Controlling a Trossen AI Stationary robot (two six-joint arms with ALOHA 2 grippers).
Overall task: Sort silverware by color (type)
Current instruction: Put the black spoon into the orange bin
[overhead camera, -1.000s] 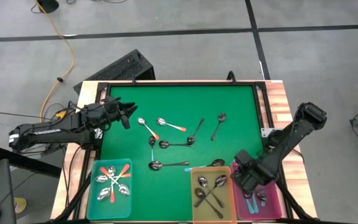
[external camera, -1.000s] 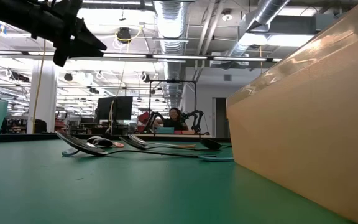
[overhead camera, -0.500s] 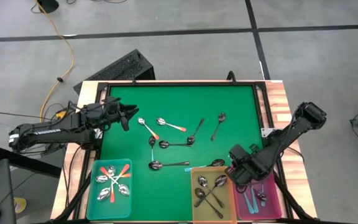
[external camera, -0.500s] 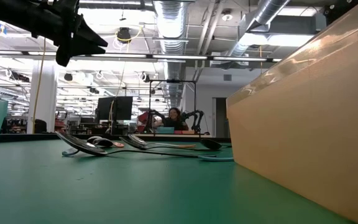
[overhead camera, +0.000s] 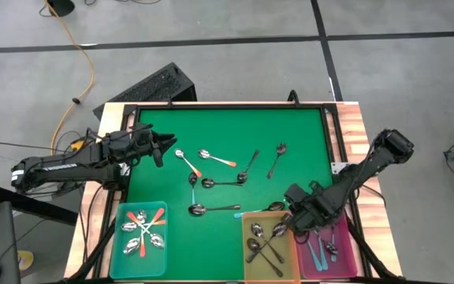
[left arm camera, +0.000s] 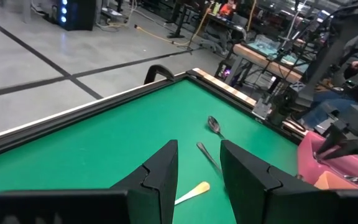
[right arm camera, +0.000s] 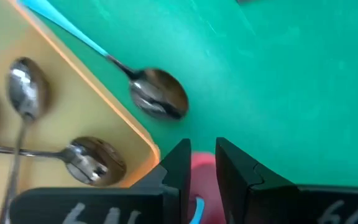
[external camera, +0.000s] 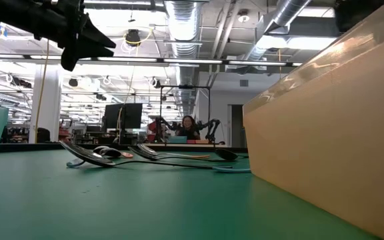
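Note:
Loose silverware lies mid-mat: two orange-handled spoons (overhead camera: 186, 162) (overhead camera: 216, 158), several dark ones (overhead camera: 248, 166), and a light-blue-handled spoon (overhead camera: 272, 207) by the yellow bin's far corner. My right gripper (overhead camera: 291, 211) hovers just right of that spoon's bowl (right arm camera: 159, 98), above the corner between the yellow and pink bins. Its fingers (right arm camera: 178, 163) stand narrowly apart with nothing between them. At the mat's left edge my left gripper (overhead camera: 163, 147) hangs raised, open and empty (left arm camera: 197, 152). It points toward the spoons.
Along the near edge stand a teal bin (overhead camera: 161, 254) with orange-handled spoons, a yellow bin (overhead camera: 292, 251) with dark spoons, and a pink bin (overhead camera: 348, 256) with light-blue ones. A raised black frame (overhead camera: 227, 105) rims the green mat. The yellow bin's wall (external camera: 325, 133) fills the low view's right side.
My right gripper has moved from above the pink bin toward the mat, ending beside the light-blue spoon. The left arm has barely shifted.

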